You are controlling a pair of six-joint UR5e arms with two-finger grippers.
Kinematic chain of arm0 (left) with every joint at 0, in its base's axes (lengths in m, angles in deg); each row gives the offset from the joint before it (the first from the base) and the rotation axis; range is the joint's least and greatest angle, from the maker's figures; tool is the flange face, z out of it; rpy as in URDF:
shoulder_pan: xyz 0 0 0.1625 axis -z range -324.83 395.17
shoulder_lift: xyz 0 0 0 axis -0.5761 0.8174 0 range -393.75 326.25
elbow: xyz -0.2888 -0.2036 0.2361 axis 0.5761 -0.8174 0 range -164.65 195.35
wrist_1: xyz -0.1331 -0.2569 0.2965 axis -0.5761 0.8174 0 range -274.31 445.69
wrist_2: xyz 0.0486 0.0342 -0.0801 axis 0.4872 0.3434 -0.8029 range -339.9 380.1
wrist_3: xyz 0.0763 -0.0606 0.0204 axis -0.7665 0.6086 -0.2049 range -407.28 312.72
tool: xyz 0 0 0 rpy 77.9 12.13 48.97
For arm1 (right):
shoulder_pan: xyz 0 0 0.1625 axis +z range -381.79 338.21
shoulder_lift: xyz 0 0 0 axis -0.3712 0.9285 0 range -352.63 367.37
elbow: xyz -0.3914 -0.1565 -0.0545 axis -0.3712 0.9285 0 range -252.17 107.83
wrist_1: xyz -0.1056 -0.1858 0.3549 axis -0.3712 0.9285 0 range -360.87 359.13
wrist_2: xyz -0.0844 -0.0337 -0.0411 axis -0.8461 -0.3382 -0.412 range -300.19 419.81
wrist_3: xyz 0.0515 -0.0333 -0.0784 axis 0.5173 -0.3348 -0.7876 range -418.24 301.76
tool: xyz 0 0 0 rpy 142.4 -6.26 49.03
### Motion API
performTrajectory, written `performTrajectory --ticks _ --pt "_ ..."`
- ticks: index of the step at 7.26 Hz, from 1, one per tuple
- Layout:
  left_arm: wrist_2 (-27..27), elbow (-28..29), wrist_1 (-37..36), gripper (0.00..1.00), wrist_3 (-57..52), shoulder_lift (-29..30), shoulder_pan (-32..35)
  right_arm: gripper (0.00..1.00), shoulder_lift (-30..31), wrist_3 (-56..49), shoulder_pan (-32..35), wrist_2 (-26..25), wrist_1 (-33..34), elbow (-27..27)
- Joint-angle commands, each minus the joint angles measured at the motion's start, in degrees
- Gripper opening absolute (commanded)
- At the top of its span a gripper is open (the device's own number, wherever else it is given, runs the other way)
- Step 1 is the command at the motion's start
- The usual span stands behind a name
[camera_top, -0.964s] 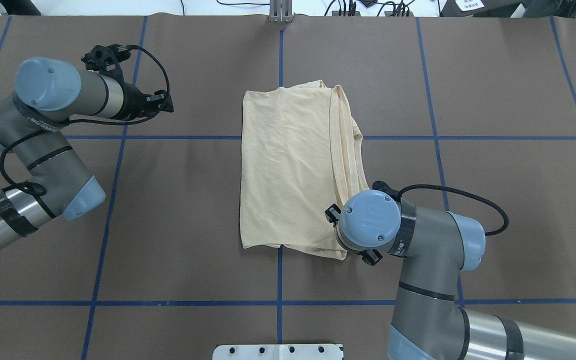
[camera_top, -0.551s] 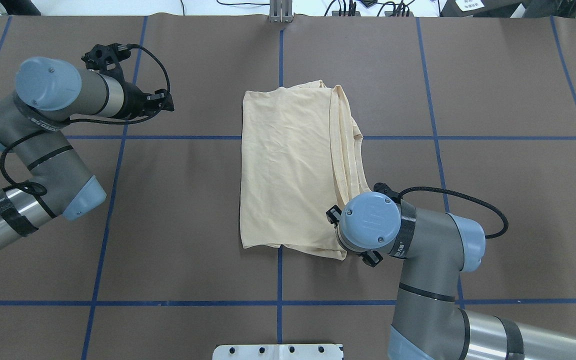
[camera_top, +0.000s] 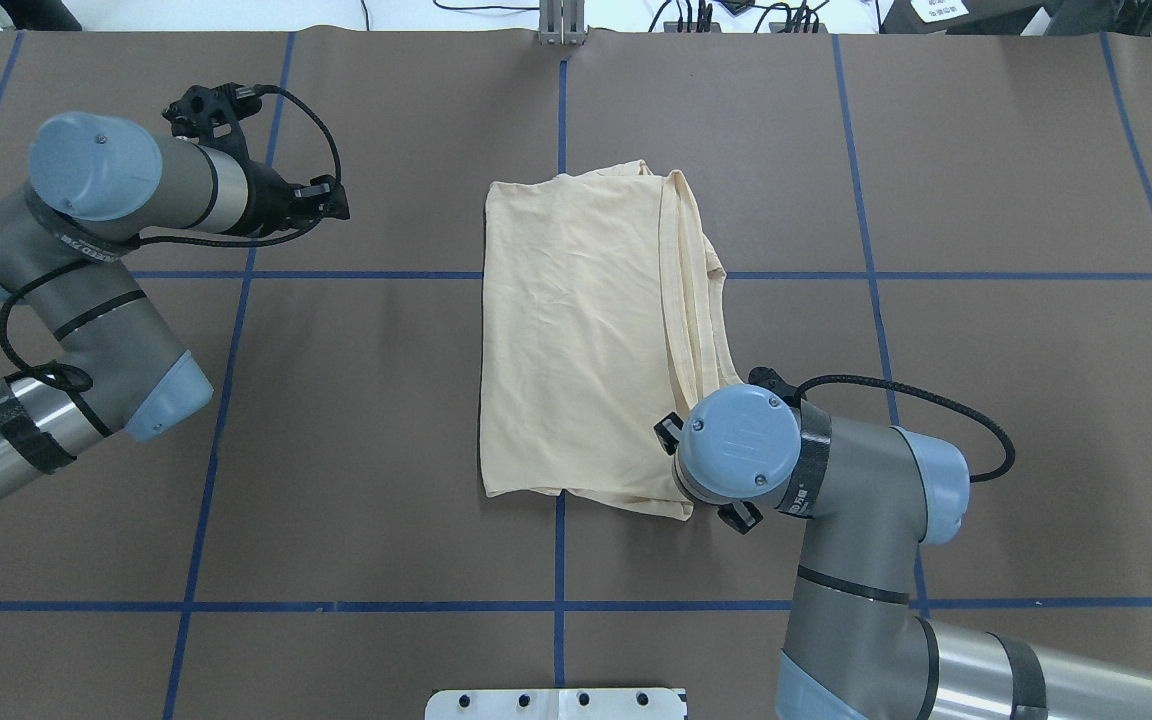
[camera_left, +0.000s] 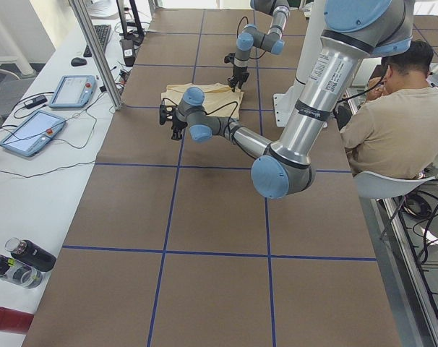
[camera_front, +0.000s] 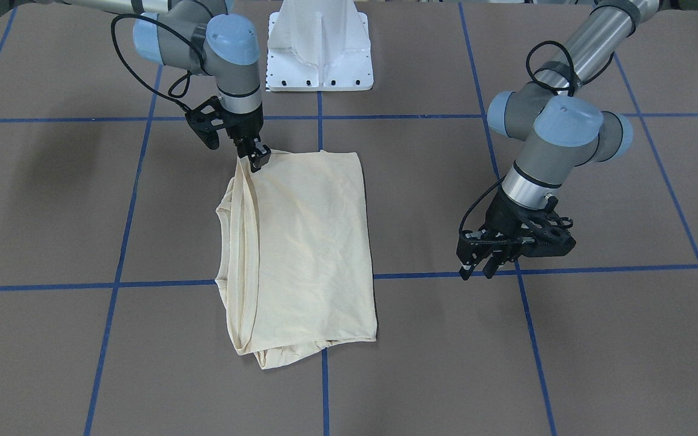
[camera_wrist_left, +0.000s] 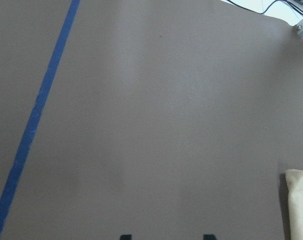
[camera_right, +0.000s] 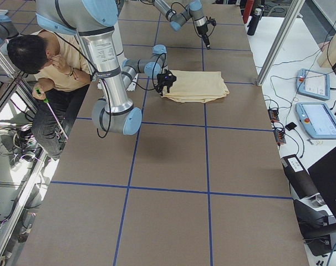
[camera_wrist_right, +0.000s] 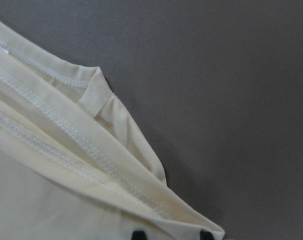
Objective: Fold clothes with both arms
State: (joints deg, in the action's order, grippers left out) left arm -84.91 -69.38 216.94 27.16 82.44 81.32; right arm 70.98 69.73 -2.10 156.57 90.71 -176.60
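Observation:
The clothes are one pale cream shirt (camera_top: 576, 330), folded into a long rectangle mid-table, with layered hems along its right side. My right gripper (camera_front: 258, 160) points down at the shirt's (camera_front: 306, 242) corner nearest the robot; from overhead the wrist hides it. The right wrist view shows its fingertips apart, open, at the stitched hem layers (camera_wrist_right: 66, 165) of that corner. My left gripper (camera_top: 334, 205) hangs open over bare table, well left of the shirt, nothing between its fingers (camera_front: 481, 266). Only a sliver of shirt (camera_wrist_left: 299, 200) shows in the left wrist view.
The white pedestal base (camera_front: 320, 48) stands at the robot's edge of the table. A seated person (camera_left: 392, 123) is beside the robot. Blue tape lines (camera_top: 561, 275) grid the brown table cover. Tablets (camera_left: 31, 130) and bottles (camera_left: 24, 260) lie on the side bench.
The right wrist has shifted very slightly at the shirt's corner. The left gripper has barely moved. The shirt lies as before.

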Motion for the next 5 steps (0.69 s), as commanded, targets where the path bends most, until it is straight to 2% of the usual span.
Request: performTrajectory --ticks 1,2,3,4,5 --pt "0.0 -0.4 0.0 0.57 0.0 0.0 0.0 0.41 0.0 0.4 0.1 0.0 0.0 0.0" --pt "0.1 -0.4 0.0 0.57 0.0 0.0 0.1 0.37 0.0 0.4 0.1 0.0 0.0 0.2" --pt "0.1 -1.0 -0.1 0.57 0.0 -0.3 0.1 0.41 -0.1 0.4 0.2 -0.1 0.0 -0.1" --pt "0.0 -1.0 -0.2 0.57 0.0 -0.2 0.1 0.54 -0.1 0.4 1.0 -0.1 0.1 -1.0" --pt "0.1 -1.7 -1.2 0.57 0.0 -0.1 0.1 0.74 0.5 0.4 1.1 -0.2 0.1 -1.6"
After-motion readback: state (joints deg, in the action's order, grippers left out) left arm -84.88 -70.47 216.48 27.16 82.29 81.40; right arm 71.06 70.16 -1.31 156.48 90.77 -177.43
